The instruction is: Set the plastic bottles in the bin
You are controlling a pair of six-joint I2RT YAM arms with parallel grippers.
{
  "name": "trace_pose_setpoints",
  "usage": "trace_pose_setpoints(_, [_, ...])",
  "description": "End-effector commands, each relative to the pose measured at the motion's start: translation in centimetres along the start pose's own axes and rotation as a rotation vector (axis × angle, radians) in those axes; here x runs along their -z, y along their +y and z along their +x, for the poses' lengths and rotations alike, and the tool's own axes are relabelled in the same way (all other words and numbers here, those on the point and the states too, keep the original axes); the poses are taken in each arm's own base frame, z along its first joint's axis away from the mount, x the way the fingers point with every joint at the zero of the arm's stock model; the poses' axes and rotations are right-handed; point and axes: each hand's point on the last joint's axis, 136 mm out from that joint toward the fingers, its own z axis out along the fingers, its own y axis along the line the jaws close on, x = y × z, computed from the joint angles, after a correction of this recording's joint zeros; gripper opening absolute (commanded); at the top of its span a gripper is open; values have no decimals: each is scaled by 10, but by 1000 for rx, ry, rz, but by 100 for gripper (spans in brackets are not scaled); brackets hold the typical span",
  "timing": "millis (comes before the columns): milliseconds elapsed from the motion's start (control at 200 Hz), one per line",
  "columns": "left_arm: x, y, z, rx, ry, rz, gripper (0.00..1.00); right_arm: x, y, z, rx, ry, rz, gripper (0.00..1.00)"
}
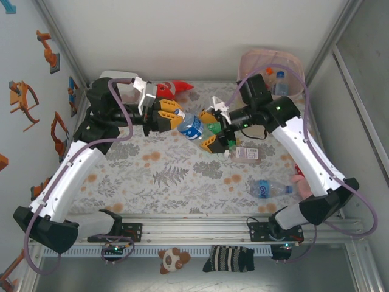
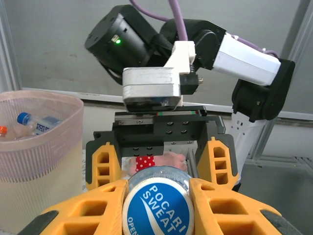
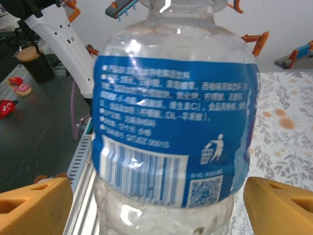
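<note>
- Near the desk's (image 1: 170, 176) near right corner a clear bottle with a blue label (image 1: 267, 188) lies on its side, well apart from both arms.
- A little farther in, toward the right edge, a second small bottle with a pale label (image 1: 246, 153) lies flat, just beside and below the right end effector (image 1: 211, 129).
- Over the middle of the desk the two arms meet around one blue-labelled bottle (image 1: 191, 128).
- The left end effector (image 1: 175, 117) is clamped tight on this bottle. From its wrist, the round blue Pocari Sweat cap (image 2: 158, 205) sits squeezed between the orange fingers (image 2: 93, 215).
- The right end effector stands wide. From its own wrist, its orange fingers (image 3: 34, 205) flank the lower body of the bottle (image 3: 171, 137) with a gap on each side, touching nothing. Seen from the left wrist, the right end effector (image 2: 161, 166) faces the cap head-on, straddling the bottle.
- At the far edge, behind the left arm, lies a red fish toy (image 1: 173, 89).
- In the far right corner stands the bin (image 1: 255, 53) with its pink liner, well beyond the held bottle. At least one blue-capped bottle (image 1: 280, 82) already rests inside it.
</note>
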Motion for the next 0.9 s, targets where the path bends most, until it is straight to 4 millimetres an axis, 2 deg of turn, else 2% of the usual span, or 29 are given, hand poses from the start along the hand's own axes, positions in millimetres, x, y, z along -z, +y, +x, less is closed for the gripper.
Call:
trace_pose_setpoints(0, [2, -14, -3, -62, -8, 40, 3, -3, 8, -1, -10, 17, -39, 85])
trace_pose_setpoints(155, [0, -13, -4, -68, -10, 45, 4, -6, 10, -1, -17, 19, -61, 74])
trace_pose_setpoints(376, [0, -11, -6, -75, -14, 36, 4, -8, 12, 0, -17, 25, -70, 64])
trace_pose_setpoints(501, [-1, -9, -4, -70, -11, 29, 9, -7, 13, -1, -12, 25, -65, 59])
trace_pose_setpoints(596, [-1, -6, -4, -67, -11, 15, 19, -6, 13, -2, -10, 27, -60, 57])
trace_pose_setpoints(741, [1, -1, -3, -69, -13, -36, 45, -5, 11, -2, -11, 37, -41, 56])
trace_pose_setpoints(896, [5, 3, -3, -89, -23, -92, 60, 1, 1, -1, -40, 43, 0, 56])
